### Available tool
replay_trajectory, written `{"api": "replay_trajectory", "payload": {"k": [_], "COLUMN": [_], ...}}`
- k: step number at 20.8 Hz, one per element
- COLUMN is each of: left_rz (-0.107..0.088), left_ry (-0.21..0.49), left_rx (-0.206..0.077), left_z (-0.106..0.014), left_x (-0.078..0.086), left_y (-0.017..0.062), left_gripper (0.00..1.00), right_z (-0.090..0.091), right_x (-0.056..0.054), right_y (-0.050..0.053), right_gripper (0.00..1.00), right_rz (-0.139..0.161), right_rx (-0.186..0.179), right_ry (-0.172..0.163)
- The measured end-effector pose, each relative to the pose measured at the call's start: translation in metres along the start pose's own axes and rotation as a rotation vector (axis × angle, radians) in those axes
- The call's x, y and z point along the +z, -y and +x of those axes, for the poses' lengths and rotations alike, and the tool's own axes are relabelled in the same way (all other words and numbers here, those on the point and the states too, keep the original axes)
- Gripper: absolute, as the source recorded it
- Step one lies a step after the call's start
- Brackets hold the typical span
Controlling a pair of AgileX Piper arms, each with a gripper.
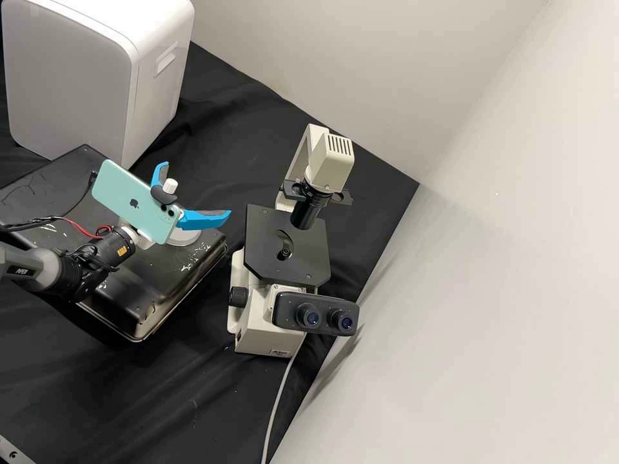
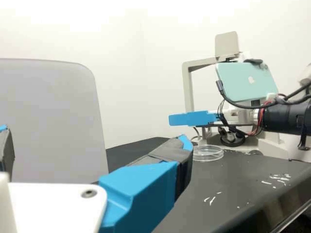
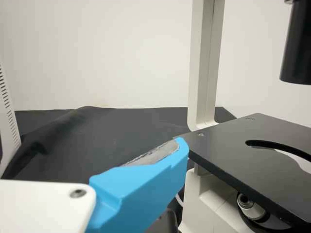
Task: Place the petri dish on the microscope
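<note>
Nearest you in the left wrist view, your left gripper (image 2: pixel 92 136) has its blue fingers spread wide with nothing between them, one finger cut off at the frame's edge. Past them lies the dark tray (image 2: pixel 252 194), flecked with white marks. The petri dish (image 2: pixel 208 153) sits on it, clear, shallow and flat; you cannot tell whether anything is in it. Just above the dish hangs one blue finger (image 2: pixel 192 118) of the right gripper (image 1: pixel 195 189), not touching it, and a teal phone (image 1: pixel 132 203) is mounted on that wrist. The high view gives you what that angle hides: both right fingers stand apart, gripping nothing, over the end of the tray nearest the microscope (image 1: pixel 284 270). From up there the dish itself is hard to make out; a pale round patch under the lower finger may be it, but you cannot be sure. The right wrist view shows you the black stage (image 3: pixel 252 150) side-on, just beyond its own finger. An objective lens (image 3: pixel 249 206) sits under the stage's slot, and the dark condenser tube (image 3: pixel 299 43) is cut off at the corner. So the dish is on the tray, apart from the stage. Farthest back stands a white cabinet (image 1: pixel 90 71), partly out of frame.
</note>
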Motion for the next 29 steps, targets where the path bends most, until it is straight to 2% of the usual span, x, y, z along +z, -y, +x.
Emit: {"api": "replay_trajectory", "payload": {"k": [2,3,4,9,11,15,18,23,26,29], "left_rz": [-0.005,0.005,0.007,0.007,0.013,0.017,0.023,0.026,0.026,0.026], "left_ry": [-0.011,-0.017,-0.020,-0.022,-0.021,-0.028,-0.024,-0.020,-0.020,-0.020], "left_rx": [0.001,0.002,0.002,0.002,0.002,0.004,0.003,0.003,0.003,0.003], "left_z": [0.000,0.000,0.000,0.000,0.000,0.000,0.000,0.000,0.000,0.000], "left_x": [0.000,-0.001,-0.001,-0.001,-0.002,-0.004,-0.004,-0.004,-0.004,-0.004], "left_y": [0.0000,-0.0001,-0.0001,-0.0001,-0.0003,-0.0005,-0.0006,-0.0005,-0.0005,-0.0005], "left_gripper": [1.00,1.00,1.00,1.00,1.00,1.00,1.00,1.00,1.00,1.00], "right_z": [0.000,0.000,0.000,0.000,-0.005,-0.017,-0.024,-0.032,-0.033,-0.035], "right_x": [0.000,0.000,0.000,0.000,0.003,0.011,0.011,0.011,0.014,0.020], "right_y": [0.000,0.000,0.000,0.000,0.002,0.008,0.014,0.017,0.026,0.035], "right_gripper": [1.00,1.00,1.00,1.00,1.00,1.00,1.00,1.00,1.00,1.00], "right_rz": [0.000,0.000,0.000,0.000,-0.001,-0.004,-0.017,-0.035,-0.044,-0.068], "right_rx": [0.000,0.000,0.000,0.000,0.006,0.010,-0.001,0.012,-0.005,-0.036], "right_ry": [0.000,0.000,0.000,0.000,-0.006,0.013,0.003,-0.021,-0.027,-0.005]}}
